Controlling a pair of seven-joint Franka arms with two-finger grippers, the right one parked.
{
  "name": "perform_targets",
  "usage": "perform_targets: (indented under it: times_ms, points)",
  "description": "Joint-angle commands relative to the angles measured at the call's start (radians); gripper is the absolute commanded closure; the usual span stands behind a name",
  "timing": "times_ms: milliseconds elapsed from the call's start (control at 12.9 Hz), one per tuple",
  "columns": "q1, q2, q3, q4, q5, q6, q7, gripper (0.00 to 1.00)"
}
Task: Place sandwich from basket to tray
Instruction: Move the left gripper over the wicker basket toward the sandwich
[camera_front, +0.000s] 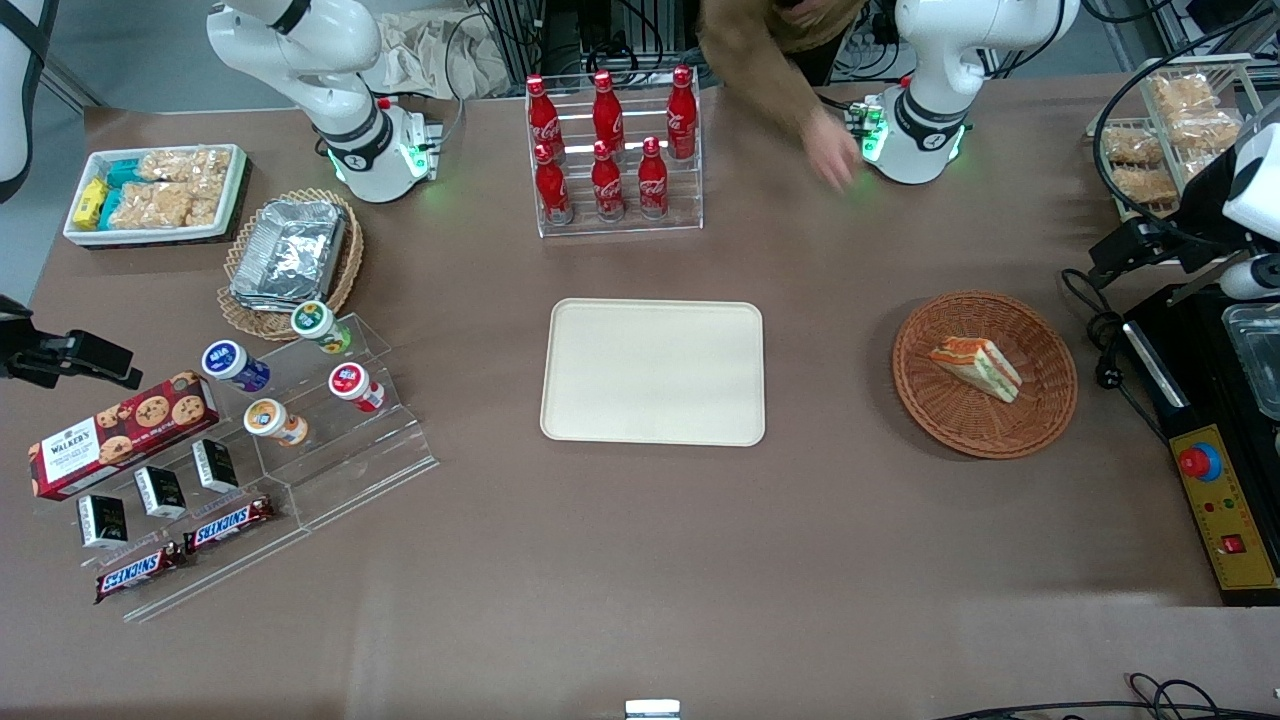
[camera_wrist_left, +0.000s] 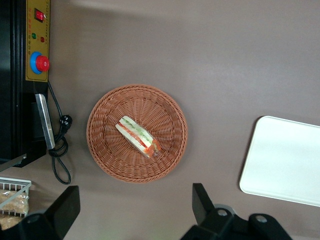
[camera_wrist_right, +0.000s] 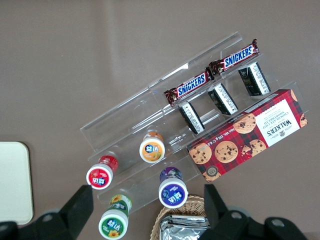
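The sandwich (camera_front: 975, 368), a white wedge with orange-red and green filling, lies on its side in the reddish-brown wicker basket (camera_front: 985, 445) toward the working arm's end of the table. The cream tray (camera_front: 652, 372) lies flat at the table's middle with nothing on it. My left gripper (camera_front: 1125, 250) hangs high above the table beside the basket, farther from the front camera than it. In the left wrist view the gripper (camera_wrist_left: 132, 205) is open and holds nothing; the sandwich (camera_wrist_left: 137, 136), the basket (camera_wrist_left: 105, 160) and part of the tray (camera_wrist_left: 285, 160) show well below it.
A black control box with a red button (camera_front: 1200, 462) and a black cable (camera_front: 1100, 335) lie beside the basket. A person's hand (camera_front: 835, 160) reaches over the table near the arm's base. A rack of red cola bottles (camera_front: 610, 150) stands farther back than the tray.
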Motion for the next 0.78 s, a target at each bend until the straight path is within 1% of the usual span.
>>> perform_targets:
  times_ms: [0,156,233,311,467,622,700]
  points:
    - [0.010,0.012,-0.004,0.027,-0.013,-0.013,0.003,0.00]
    - [0.016,0.012,-0.003,0.029,-0.019,-0.022,-0.012,0.00]
    - [0.018,0.012,-0.003,0.027,-0.027,-0.038,-0.062,0.00]
    - [0.018,0.012,-0.004,0.020,-0.024,-0.047,-0.168,0.00]
    - [0.018,0.023,-0.006,0.000,-0.042,-0.042,-0.372,0.00]
    - [0.018,0.011,-0.006,-0.084,-0.030,-0.015,-0.457,0.00]
    - [0.018,0.004,-0.006,-0.117,-0.030,-0.001,-0.545,0.00]
